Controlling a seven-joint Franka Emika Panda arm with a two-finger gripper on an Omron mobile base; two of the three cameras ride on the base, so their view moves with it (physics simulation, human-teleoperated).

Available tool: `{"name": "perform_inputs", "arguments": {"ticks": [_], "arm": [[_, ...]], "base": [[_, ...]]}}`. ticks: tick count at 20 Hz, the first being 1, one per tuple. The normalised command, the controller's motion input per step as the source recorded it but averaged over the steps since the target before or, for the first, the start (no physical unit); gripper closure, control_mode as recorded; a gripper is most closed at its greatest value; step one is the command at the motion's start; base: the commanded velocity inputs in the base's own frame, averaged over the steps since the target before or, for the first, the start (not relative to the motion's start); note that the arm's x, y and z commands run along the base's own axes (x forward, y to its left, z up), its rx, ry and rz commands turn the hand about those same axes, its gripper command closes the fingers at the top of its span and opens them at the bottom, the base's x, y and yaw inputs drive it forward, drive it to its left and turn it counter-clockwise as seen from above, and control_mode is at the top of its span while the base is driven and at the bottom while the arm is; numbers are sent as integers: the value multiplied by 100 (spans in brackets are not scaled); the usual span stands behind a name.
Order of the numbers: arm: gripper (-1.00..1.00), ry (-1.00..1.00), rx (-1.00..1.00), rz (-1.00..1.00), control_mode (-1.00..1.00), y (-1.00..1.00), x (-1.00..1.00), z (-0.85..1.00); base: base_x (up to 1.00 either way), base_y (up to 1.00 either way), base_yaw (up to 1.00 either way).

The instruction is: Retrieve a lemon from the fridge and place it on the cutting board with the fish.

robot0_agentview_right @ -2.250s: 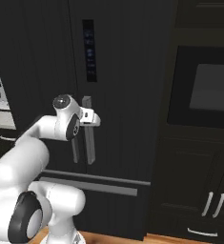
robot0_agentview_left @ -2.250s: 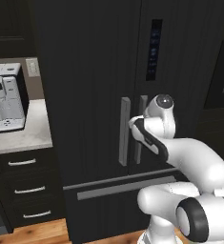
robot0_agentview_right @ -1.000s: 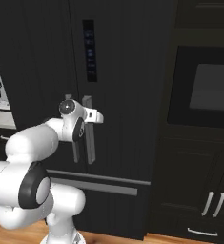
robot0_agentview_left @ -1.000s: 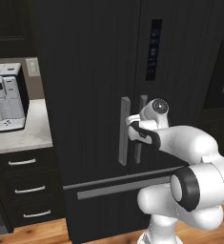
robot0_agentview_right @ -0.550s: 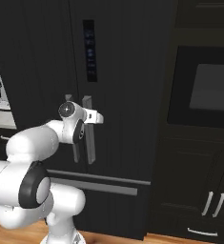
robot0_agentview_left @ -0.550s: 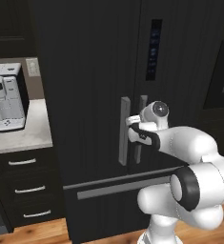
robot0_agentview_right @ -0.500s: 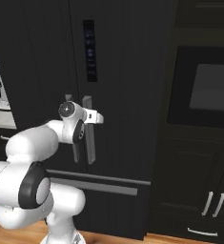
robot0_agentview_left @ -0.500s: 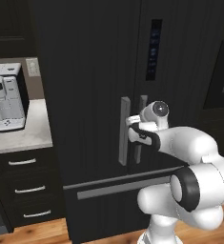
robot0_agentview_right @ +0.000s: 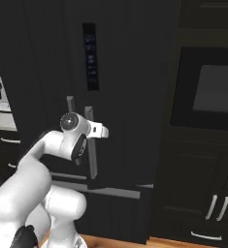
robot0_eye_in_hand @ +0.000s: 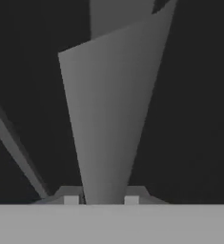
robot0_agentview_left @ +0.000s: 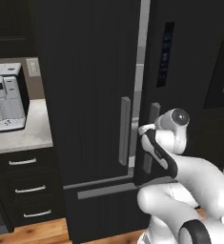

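our gripper (robot0_eye_in_hand: 102, 199) is clamped on the right door handle (robot0_agentview_left: 148, 138) of the fridge (robot0_agentview_left: 94, 71), centre frame, door just cracked. we judge a crooked pull could slip the fingers off the smooth bar.

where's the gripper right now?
The gripper is shut on the fridge's right door handle; in the left base view that door stands slightly ajar beside the left handle, above the bottom drawer.
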Motion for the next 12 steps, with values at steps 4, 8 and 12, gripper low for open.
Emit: {"name": "perform_inputs", "arguments": {"ticks": [4,8,12], "arm": [[100,1,12,2,-100,-96,-100,23],[100,0,14,7,-100,-100,-100,16],[100,5,12,8,-100,-100,-100,27]], "base": [[0,0,0],[0,0,0],[0,0,0]]}}
